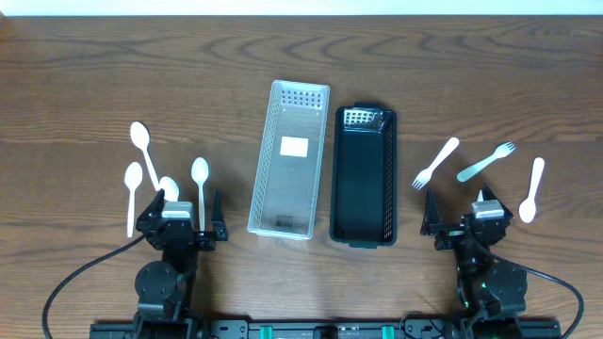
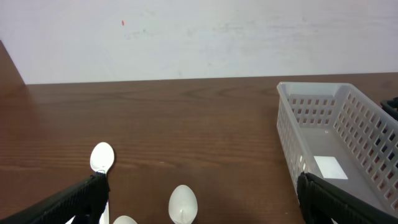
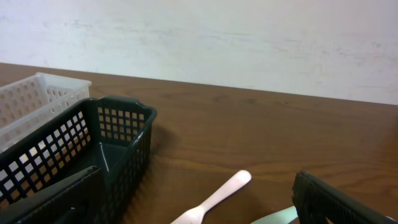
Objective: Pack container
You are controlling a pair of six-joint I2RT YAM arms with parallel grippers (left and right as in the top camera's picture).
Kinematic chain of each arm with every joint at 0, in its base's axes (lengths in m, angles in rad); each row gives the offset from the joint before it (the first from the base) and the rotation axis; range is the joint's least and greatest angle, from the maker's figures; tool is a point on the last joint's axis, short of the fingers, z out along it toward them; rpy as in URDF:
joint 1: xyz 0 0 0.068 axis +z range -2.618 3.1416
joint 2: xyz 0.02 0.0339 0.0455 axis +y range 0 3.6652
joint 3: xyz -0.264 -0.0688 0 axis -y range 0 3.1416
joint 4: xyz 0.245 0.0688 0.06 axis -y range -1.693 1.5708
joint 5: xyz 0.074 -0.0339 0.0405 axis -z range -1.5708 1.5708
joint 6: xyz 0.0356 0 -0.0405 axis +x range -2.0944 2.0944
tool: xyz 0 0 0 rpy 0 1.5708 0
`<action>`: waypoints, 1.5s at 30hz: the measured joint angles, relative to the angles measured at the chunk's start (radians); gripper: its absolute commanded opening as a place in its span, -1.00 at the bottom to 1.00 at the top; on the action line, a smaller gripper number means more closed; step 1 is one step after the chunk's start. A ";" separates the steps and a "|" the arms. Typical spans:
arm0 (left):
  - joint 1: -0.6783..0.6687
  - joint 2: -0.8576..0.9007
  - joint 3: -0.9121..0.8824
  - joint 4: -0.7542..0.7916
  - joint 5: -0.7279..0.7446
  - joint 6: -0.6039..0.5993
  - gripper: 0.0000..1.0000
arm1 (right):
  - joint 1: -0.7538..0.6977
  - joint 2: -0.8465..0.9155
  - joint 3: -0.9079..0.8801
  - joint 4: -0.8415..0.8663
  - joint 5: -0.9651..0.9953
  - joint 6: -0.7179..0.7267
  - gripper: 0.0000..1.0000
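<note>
A white mesh basket point(image 1: 289, 155) and a black mesh basket point(image 1: 363, 174) stand side by side at the table's middle, both empty but for a label in the white one. Several white spoons point(image 1: 141, 141) lie at the left. A white fork point(image 1: 435, 163), a pale green fork point(image 1: 486, 163) and a white spoon point(image 1: 533, 188) lie at the right. My left gripper point(image 1: 186, 209) is open and empty over the near spoons; one spoon bowl point(image 2: 183, 204) lies between its fingers point(image 2: 200, 183). My right gripper point(image 1: 462, 212) is open and empty; the white fork's handle point(image 3: 217, 194) lies ahead of its fingers point(image 3: 196, 180).
The white basket's corner point(image 2: 348, 124) stands right of the left gripper. The black basket's end wall point(image 3: 118, 124) stands left of the right gripper. A white wall runs along the table's far edge. Cables trail from both arm bases at the near edge.
</note>
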 measured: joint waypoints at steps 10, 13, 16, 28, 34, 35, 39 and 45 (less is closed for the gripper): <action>0.000 0.000 0.000 0.000 0.000 0.000 0.96 | 0.000 0.000 0.000 0.000 0.000 0.000 0.99; 0.000 0.000 0.000 0.000 0.000 0.000 0.96 | 0.000 0.000 0.000 0.000 0.000 0.000 0.98; 0.000 0.000 0.000 0.000 0.000 0.000 0.96 | 0.000 0.000 0.000 0.000 0.000 0.000 0.99; 0.000 0.000 0.000 0.000 0.000 0.000 0.96 | 0.000 0.000 0.000 0.000 0.000 0.000 0.99; 0.000 0.000 0.000 0.000 0.000 -0.002 0.96 | 0.000 0.000 0.000 0.000 -0.001 0.005 0.99; 0.000 0.000 0.000 0.000 0.000 -0.004 0.96 | 0.000 0.000 0.000 0.000 -0.002 0.013 0.99; 0.000 0.000 0.000 0.000 0.000 -0.034 0.96 | 0.000 0.008 0.000 0.000 -0.004 0.055 0.99; 0.000 0.096 0.061 -0.029 -0.001 -0.080 0.96 | -0.007 0.114 0.085 -0.027 0.007 0.067 0.99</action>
